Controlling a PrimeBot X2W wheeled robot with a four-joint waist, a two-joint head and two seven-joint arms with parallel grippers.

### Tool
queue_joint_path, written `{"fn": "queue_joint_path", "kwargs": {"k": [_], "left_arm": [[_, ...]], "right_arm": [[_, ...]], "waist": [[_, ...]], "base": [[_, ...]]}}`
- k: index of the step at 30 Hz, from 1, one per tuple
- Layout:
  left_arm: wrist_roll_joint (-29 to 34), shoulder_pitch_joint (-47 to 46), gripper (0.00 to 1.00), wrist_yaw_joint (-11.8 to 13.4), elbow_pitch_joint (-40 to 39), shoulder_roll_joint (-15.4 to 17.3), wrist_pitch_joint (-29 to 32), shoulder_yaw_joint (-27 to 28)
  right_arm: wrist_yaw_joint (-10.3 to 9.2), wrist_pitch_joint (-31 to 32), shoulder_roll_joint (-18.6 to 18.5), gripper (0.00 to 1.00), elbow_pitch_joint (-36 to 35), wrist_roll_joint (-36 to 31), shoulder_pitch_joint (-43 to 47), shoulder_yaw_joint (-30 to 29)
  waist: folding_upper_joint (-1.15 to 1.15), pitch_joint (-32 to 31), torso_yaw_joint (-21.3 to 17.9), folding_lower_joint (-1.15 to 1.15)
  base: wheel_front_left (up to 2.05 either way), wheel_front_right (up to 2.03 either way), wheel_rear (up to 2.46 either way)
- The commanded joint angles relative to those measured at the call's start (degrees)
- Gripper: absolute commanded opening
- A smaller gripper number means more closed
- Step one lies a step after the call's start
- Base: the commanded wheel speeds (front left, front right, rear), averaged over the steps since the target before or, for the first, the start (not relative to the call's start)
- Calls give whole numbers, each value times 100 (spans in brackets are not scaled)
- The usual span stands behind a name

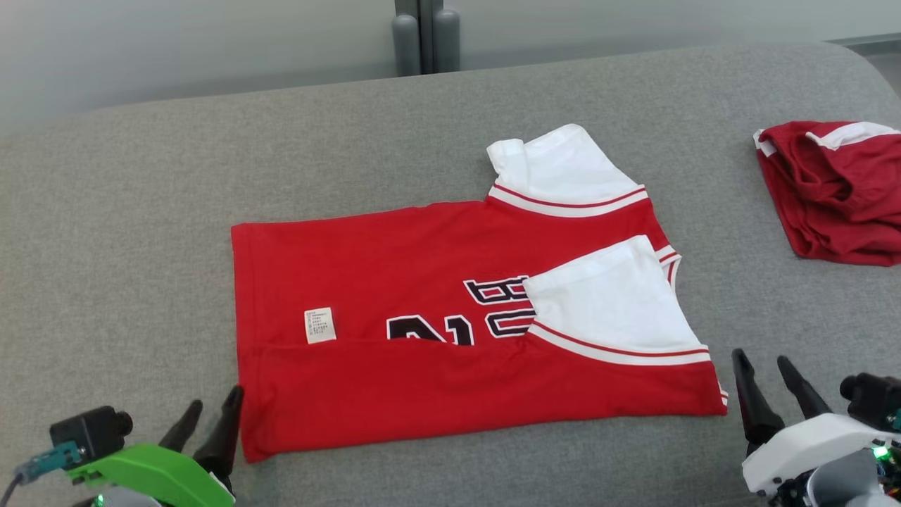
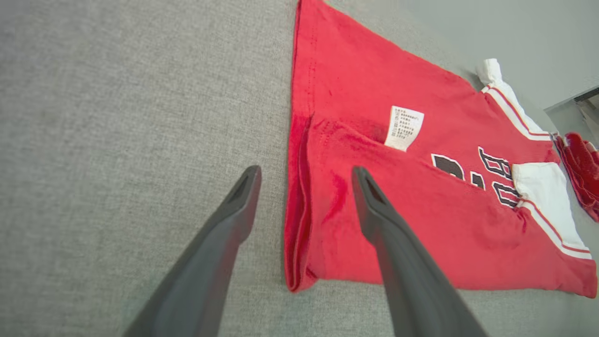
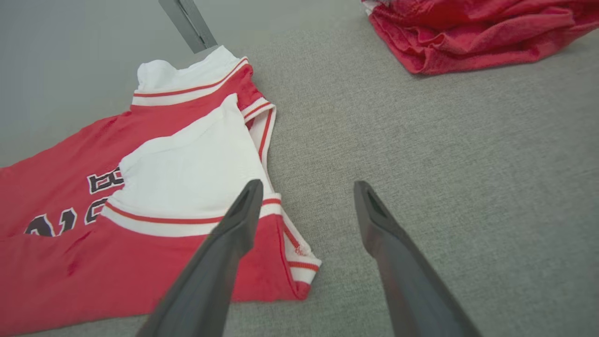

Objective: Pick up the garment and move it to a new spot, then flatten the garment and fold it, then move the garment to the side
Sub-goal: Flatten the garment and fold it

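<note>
The garment [image 1: 422,317] is a red jersey with white sleeves and black lettering, lying flat on the grey surface with its near long edge folded over towards the middle. A white label [image 1: 320,325] shows near its left end. My left gripper [image 1: 215,408] stands open at the jersey's near left corner, nothing between its fingers; in the left wrist view the left gripper [image 2: 304,175] straddles the folded left edge of the garment [image 2: 421,187] from above. My right gripper [image 1: 764,366] is open just off the near right corner, and the right wrist view has the right gripper [image 3: 306,189] over the garment's [image 3: 140,210] corner and bare cloth.
A second red garment [image 1: 838,190] lies crumpled at the right edge of the grey padded surface [image 1: 141,211]; the crumpled garment [image 3: 468,32] also lies ahead of the right gripper. A grey post [image 1: 426,35] stands behind the surface's far edge.
</note>
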Motion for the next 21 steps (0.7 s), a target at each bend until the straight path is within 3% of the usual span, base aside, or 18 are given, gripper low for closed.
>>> {"fn": "queue_joint_path", "kwargs": {"k": [1, 10, 21], "left_arm": [[108, -219, 100, -10, -85, 97, -33, 37], [1021, -1604, 100, -44, 0, 570, 244, -265], [1715, -3487, 100, -296, 1536, 326, 638, -783]], "right_arm": [[-5, 9, -17, 100, -105, -47, -162, -38], [-5, 230, -18, 100, -532, -453, -963, 243], [-5, 387, -19, 100, -675, -721, -1759, 680]], "waist": [[0, 37, -6, 0], [0, 511, -94, 0], [0, 1343, -198, 0]], "base": [[0, 0, 0], [0, 0, 0], [0, 0, 0]]}}
